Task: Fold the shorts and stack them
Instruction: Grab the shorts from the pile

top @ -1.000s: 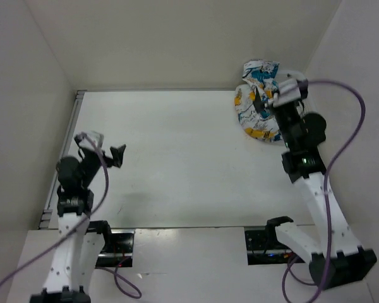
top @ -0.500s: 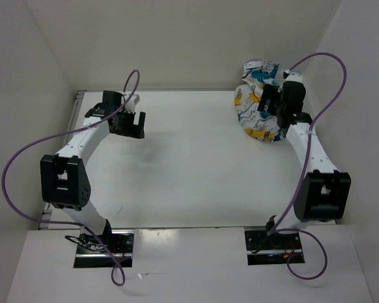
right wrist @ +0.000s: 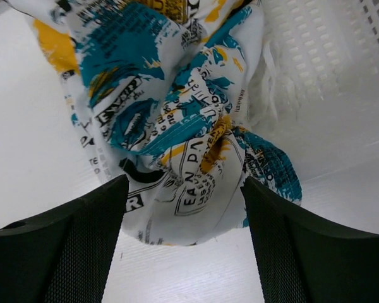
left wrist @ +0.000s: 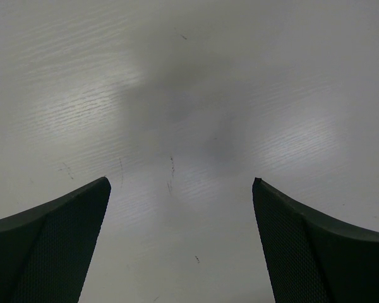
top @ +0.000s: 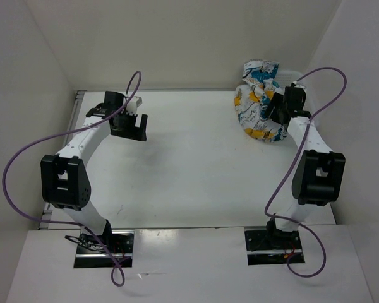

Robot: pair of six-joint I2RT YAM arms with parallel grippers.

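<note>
The shorts (top: 254, 108) lie crumpled in a heap at the table's far right; they are white with teal, yellow and black print. In the right wrist view the shorts (right wrist: 177, 120) bulge between the two fingers. My right gripper (top: 276, 108) (right wrist: 184, 183) is down on the heap's right side. Its jaws stand apart on either side of a fabric bunch, with table showing below it. My left gripper (top: 134, 128) (left wrist: 182, 182) hovers open over bare table at the far left, with nothing between its fingers.
A white plastic mesh basket (right wrist: 328, 57) lies right behind the shorts, against the right wall. White walls enclose the table (top: 189, 164) at the back and on both sides. Purple cables loop from both arms.
Both arms have moved lower over the table. The right gripper has come down onto the shorts and its jaws have narrowed a little. The left gripper stays open.
</note>
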